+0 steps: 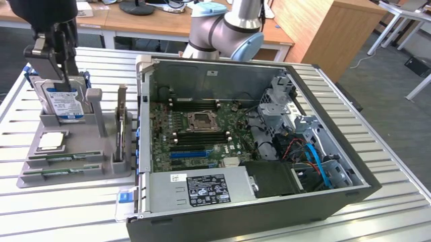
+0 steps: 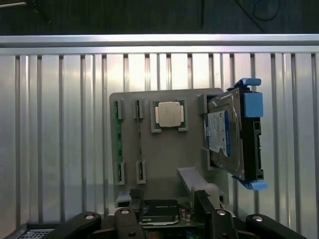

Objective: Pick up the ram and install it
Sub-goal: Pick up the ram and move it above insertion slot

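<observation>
The ram (image 1: 66,157) lies on edge in a groove at the near end of the grey tray (image 1: 114,169). Its twin (image 1: 62,171) is just beside it at 6 o'clock, taking 12 o'clock as away from the exterior camera. Neither stick has been lifted. From the ram, the processor chip (image 1: 52,141) sits near at 12 o'clock, and the upright hard drive (image 1: 64,103) stands beyond it. The upright expansion card (image 1: 121,128) stands at 2 o'clock, and the open computer case (image 1: 235,227) lies at 3 o'clock.

The gripper (image 2: 169,206) hangs high over the tray at 12 o'clock from the ram, its jaws spread wide and holding nothing.

We see three risks here:

- **Catching the wrong thing:** the two sticks are alike and close together, so wide jaws coming down off-centre could catch both, or the groove's end clips.
- **A poor grip:** the sticks are thin, so a grip that is off-square could tilt one or let it slip.
- **Tall neighbours:** the hard drive and the card crowd the way down, so a sideways drift could knock them.

Later, in the memory slots (image 1: 195,103) at 2 o'clock, we judge that a skewed stick would jam rather than seat.
</observation>
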Available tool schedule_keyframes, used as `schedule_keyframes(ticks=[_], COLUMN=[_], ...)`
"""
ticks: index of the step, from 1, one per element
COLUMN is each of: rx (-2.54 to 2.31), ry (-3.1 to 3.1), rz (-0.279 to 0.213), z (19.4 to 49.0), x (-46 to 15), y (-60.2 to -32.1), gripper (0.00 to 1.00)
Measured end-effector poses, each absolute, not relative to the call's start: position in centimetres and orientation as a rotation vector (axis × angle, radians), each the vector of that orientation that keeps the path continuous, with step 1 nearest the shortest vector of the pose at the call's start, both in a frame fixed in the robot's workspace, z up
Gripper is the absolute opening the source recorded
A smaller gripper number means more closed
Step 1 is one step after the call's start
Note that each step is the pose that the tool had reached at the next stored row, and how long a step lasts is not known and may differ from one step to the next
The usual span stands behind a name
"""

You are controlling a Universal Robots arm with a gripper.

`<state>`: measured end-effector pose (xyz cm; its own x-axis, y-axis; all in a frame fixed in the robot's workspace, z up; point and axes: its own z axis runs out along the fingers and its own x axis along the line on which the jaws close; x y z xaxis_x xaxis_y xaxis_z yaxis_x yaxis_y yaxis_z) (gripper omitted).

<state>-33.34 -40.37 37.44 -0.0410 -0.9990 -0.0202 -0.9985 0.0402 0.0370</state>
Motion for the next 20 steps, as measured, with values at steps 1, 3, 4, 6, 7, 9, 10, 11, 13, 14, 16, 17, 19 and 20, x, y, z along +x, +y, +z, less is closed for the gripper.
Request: schedule_keyframes(ticks=[1,3,4,6,7,9,10,11,13,14,16,17,19,20], rx=[2.168,2.168,2.168,2.168,2.168,2.168,2.168,2.167,2.167,2.167,2.166,2.166,2.166,2.166], ry=[-2.258,-2.258,-2.258,-2.258,-2.258,-2.258,-2.258,-2.257,-2.257,-2.257,-2.256,-2.256,-2.256,-2.256], rz=[-0.064,-0.063,-0.063,-0.063,-0.063,-0.063,-0.062,-0.062,-0.061,-0.060,-0.059,-0.059,-0.058,-0.058], z=[37.4,37.4,37.4,37.4,37.4,37.4,37.4,37.4,37.4,37.4,37.4,37.4,37.4,37.4], x=[-33.5,-33.8,-33.9,-33.9,-33.9,-33.9,-33.9,-33.9,-33.9,-33.9,-33.9,-33.9,-33.9,-33.9], y=[-40.4,-40.4,-40.4,-40.4,-40.4,-40.5,-40.5,-40.6,-40.8,-41.0,-41.2,-41.4,-41.7,-41.9], gripper=[0.53,0.53,0.53,0.53,0.53,0.53,0.53,0.53,0.53,0.53,0.53,0.53,0.53,0.53])
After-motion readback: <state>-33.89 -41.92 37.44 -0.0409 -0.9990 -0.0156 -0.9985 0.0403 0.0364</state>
